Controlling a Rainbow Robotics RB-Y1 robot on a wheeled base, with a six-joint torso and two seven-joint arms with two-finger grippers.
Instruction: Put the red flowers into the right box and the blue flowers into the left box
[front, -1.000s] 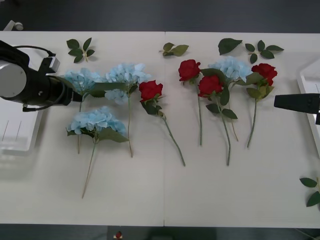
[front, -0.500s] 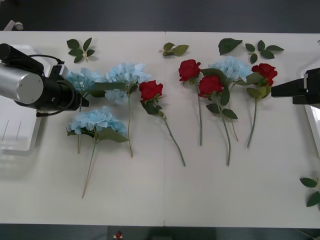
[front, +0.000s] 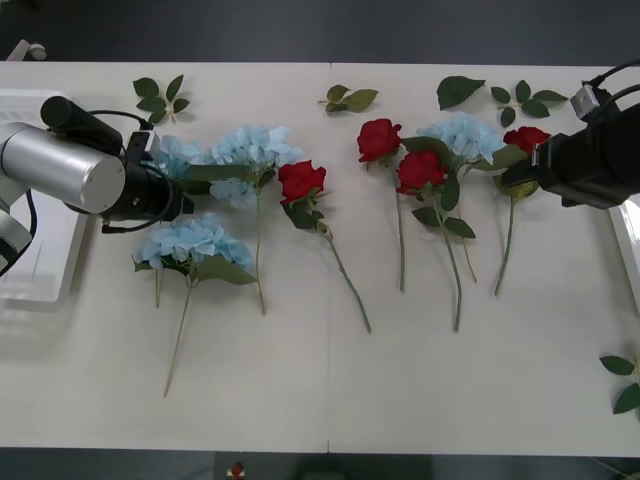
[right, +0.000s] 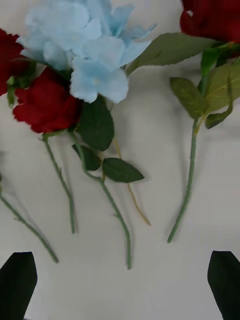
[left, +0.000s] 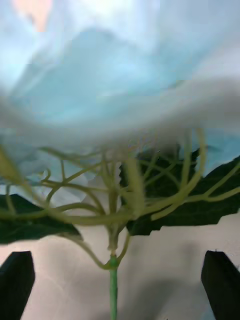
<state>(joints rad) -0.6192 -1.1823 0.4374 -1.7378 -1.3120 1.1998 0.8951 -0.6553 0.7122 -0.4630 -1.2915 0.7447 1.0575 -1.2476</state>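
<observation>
Two end effectors: both spread wide, holding nothing.
Left end effector (left: 120, 285): at a blue flower's (left: 115, 100) stem, untouched.
Right end effector (right: 120, 285): above the rightmost red flower (front: 527, 140).
Flowers: across the tabletop (front: 330, 400).

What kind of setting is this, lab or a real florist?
Likely a robot lab bench, not a florist: a plain white table laid out with artificial red flowers and blue flowers in tidy rows, a white sorting box at its edge, and two robot arms over it.
</observation>
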